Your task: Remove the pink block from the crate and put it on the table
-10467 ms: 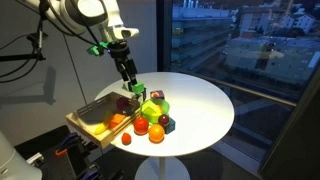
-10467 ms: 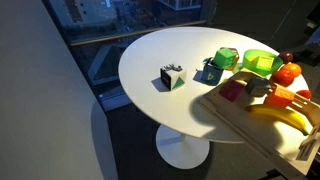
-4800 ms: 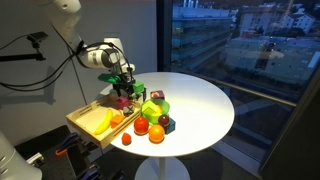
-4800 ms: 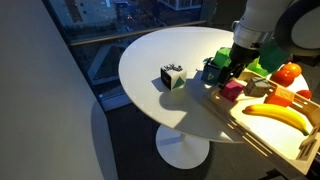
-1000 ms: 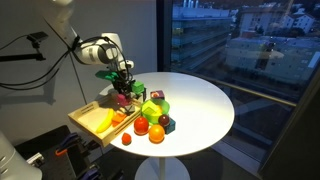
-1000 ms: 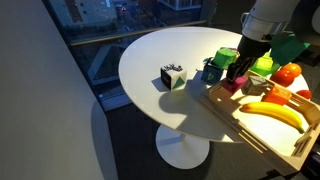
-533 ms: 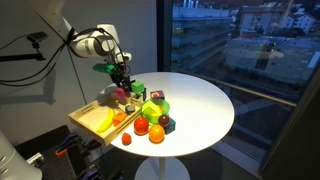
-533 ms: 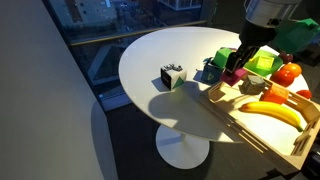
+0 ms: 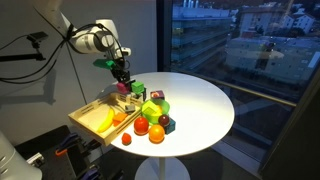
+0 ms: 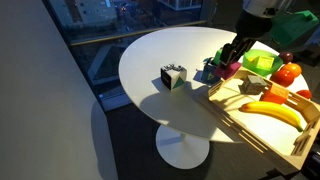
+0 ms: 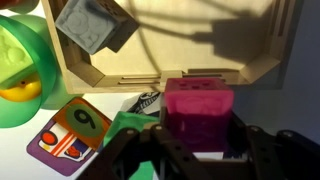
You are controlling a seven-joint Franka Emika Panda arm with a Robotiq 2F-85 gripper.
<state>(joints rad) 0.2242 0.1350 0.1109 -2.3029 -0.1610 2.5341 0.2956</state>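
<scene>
While the shallow light-wood crate (image 9: 84,109) sits at left, your hand (image 9: 124,86) pinches the small magenta chunky block (image 11: 198,108) by its flat sides, airborne near the crate's wall; likely light, rigid, unbreakable; round white surface (image 9: 200,105) lies right.

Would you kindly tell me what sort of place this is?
Probably an upper-floor office or lab: a tall window looks down on city buildings, and a round white pedestal table holds a wooden crate of toy fruit.

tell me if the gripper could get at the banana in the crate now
Probably not yet: the gripper is shut on the pink block. The banana lies uncovered in the crate, so the way looks free once it lets go.
</scene>
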